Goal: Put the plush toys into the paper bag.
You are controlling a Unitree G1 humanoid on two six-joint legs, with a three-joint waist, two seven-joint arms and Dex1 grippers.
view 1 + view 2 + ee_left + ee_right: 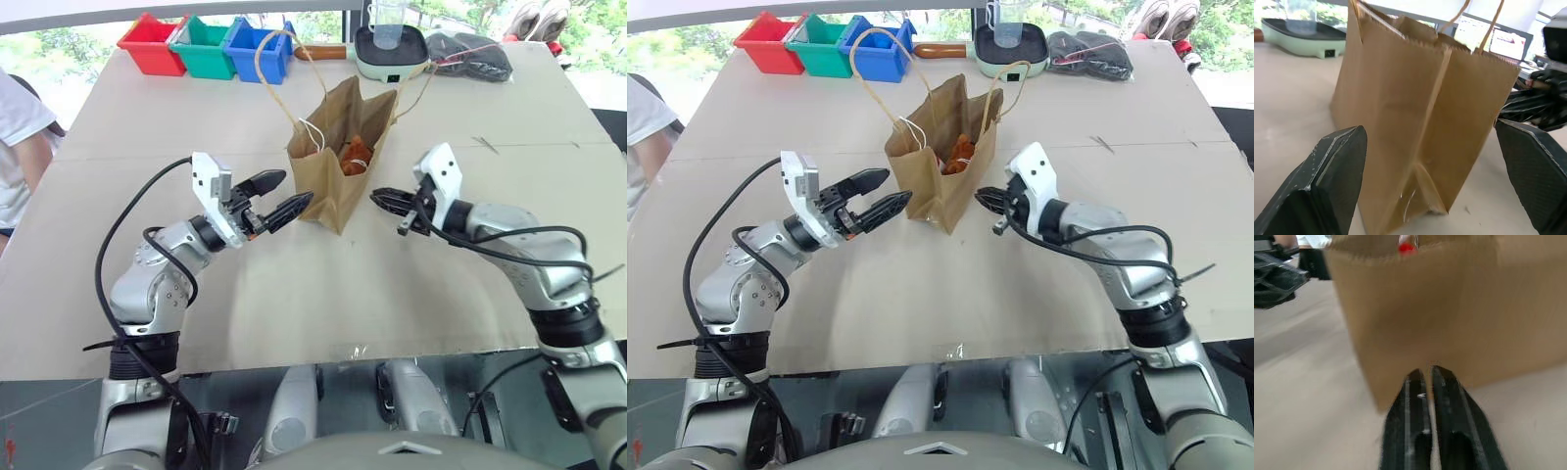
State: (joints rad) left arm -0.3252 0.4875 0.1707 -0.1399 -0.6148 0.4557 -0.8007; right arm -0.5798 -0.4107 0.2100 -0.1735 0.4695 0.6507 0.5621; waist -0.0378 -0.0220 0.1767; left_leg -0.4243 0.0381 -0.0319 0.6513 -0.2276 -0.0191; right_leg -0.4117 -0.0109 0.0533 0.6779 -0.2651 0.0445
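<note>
One paper bag point(333, 166), one orange toy point(356, 154) inside

- The left gripper point(279, 196) points forward and inward, its two black fingers point(261, 182) spread wide with nothing between them.
- The right gripper point(377, 196) points inward toward the left one, fingers pressed together and empty.
- Both forearms reach forward, elbows bent.

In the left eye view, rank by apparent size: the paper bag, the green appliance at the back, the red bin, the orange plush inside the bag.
1. paper bag
2. green appliance, though it sits farther back, so its real size against the bag is unsure
3. red bin
4. orange plush, partly hidden inside the bag
</note>
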